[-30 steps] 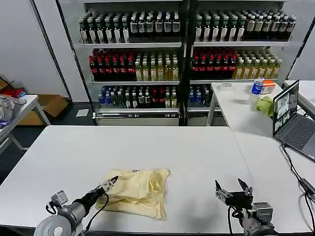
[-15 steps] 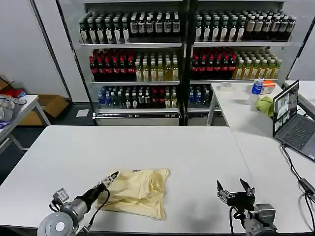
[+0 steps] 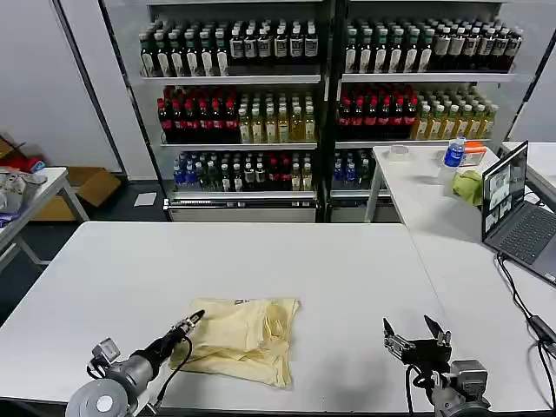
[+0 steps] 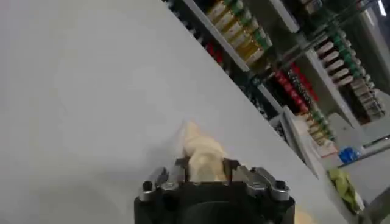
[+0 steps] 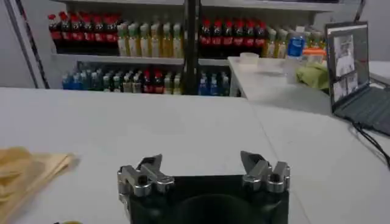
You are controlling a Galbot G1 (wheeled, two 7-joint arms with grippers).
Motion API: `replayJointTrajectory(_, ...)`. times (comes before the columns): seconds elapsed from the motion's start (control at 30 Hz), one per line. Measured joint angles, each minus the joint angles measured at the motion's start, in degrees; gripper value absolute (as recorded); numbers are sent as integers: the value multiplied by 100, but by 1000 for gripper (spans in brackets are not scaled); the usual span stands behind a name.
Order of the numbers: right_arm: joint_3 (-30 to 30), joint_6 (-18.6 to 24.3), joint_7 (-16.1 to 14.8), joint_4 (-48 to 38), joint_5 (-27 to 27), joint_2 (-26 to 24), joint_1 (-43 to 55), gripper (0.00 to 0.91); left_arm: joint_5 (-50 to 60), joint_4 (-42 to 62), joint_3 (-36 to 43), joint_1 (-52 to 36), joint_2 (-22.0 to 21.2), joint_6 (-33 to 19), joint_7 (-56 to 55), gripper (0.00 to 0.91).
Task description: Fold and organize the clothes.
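Note:
The clothes are a pale yellow T-shirt (image 3: 246,337), lying partly folded and crumpled on the white table (image 3: 261,261) near its front edge. My left gripper (image 3: 195,320) is at the shirt's left edge, shut on a bunched fold of the fabric (image 4: 201,159) that sticks out between its fingers. My right gripper (image 3: 415,331) hovers open over bare table to the right of the shirt, its fingers (image 5: 149,165) wide apart with nothing between them. The shirt's edge (image 5: 27,173) lies off to one side in the right wrist view.
A second white table (image 3: 452,217) joins on the right, carrying an open laptop (image 3: 517,213), a blue-labelled bottle (image 3: 452,158) and a yellow-green cloth (image 3: 469,186). Shelves of drink bottles (image 3: 321,95) stand behind. Cables (image 3: 521,304) run along the right table.
My left gripper, now holding the shirt's left edge, dipped slightly lower and back; the cloth barely shifted. The right gripper has drifted slightly to the right.

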Motion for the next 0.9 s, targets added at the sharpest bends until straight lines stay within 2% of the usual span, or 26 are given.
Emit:
replayJointTrajectory(0.37,72,-4,3,96,34,-60,-58,907,-258,-134,-211,20,7,-15,-68,20)
replayJointTrajectory(0.6,122,-5,3,158,106,-111,-50,907,-421,-364,-614,41,193,-1,-176,10)
replayJointTrajectory(0.73,119,-4,-2,200,146,-120,-6,907,-438,-494,-1029,72,497,49,-187,10)
replayJointTrajectory(0.9,61,0,-12,204,180,-102,60,907,-332,-526,-1771,104,1150,147,-125,10)
